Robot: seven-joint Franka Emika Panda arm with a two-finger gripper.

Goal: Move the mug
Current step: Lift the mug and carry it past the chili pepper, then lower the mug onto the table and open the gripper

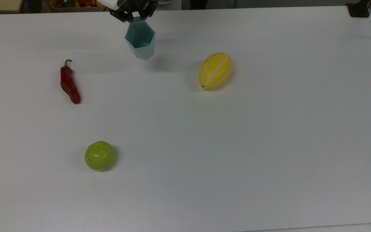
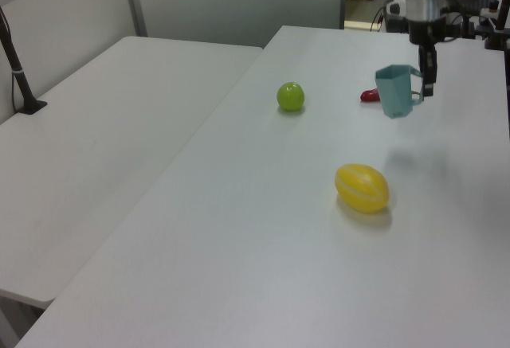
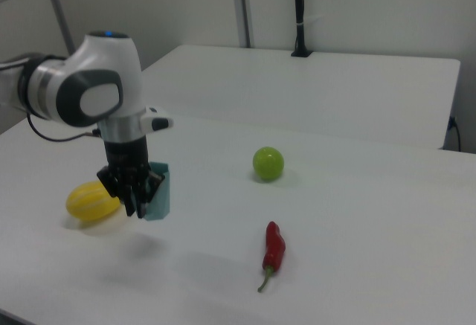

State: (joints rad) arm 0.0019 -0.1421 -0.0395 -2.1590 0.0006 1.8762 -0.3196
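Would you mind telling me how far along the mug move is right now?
Done: the gripper has the mug grasped and lifted off the table. In hand: it hangs in the air near the chili. Left: setting it down and letting go.

The arm (image 3: pixel 82 91) is glossy white with rounded shells — one fat joint housing carries a dark grey oval cap on its side and a small blue spot on top. A grey band rings the segment behind it, and a thin black cable loops beneath. Below the white wrist collar sits a black cylinder, ending in the black gripper (image 3: pixel 132 191) with angular linkage fingers (image 1: pixel 116 14).
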